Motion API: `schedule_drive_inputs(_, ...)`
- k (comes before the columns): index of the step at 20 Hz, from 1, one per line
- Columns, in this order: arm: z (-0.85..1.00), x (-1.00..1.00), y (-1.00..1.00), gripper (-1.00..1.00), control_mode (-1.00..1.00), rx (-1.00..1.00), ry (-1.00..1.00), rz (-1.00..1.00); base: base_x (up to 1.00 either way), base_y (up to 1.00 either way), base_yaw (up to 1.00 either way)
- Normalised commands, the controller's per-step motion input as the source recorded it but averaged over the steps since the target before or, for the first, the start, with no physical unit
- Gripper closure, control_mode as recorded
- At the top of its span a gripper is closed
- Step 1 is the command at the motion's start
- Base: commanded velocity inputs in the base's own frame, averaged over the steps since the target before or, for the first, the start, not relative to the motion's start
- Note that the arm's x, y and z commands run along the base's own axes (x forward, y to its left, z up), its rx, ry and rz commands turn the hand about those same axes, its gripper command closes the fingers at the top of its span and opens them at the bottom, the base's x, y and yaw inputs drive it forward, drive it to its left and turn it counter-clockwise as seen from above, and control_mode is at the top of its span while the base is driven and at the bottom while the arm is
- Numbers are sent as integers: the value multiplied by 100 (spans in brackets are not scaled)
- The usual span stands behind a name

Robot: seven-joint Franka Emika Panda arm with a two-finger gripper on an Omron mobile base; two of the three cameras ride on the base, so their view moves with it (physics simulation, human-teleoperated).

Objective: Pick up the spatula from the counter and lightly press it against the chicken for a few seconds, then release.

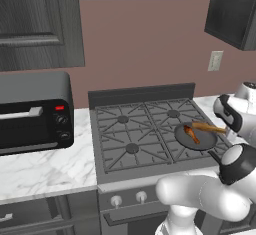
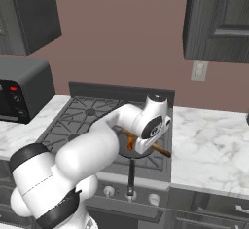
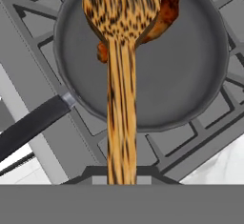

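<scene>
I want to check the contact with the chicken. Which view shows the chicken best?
The hand view: the chicken lies close up in the pan, though the spatula blade covers its middle. The left base view shows it small and far off. In the right base view most of it shows beside the gripper.

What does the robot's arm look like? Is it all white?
Mostly white. The arm is made of thick, smooth, rounded tubes, like fat sausages joined together. Dark bands ring it where the pieces meet. Its gripper ends in two small dark tips. No cables or writing can be seen on it.
</scene>
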Motion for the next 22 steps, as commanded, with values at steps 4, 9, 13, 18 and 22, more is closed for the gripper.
schedule_drive_inputs(4,-1,15,9,100,-100,0,1,0,0,0,0)
schedule_drive_inputs(9,-12,9,0,100,-100,0,1,0,0,0,0)
schedule_drive_inputs(13,-16,10,0,100,-100,0,1,0,0,0,0)
schedule_drive_inputs(18,-11,10,0,100,-100,0,1,0,0,0,0)
schedule_drive_inputs(22,0,7,0,100,-100,0,0,2,0,0,0)
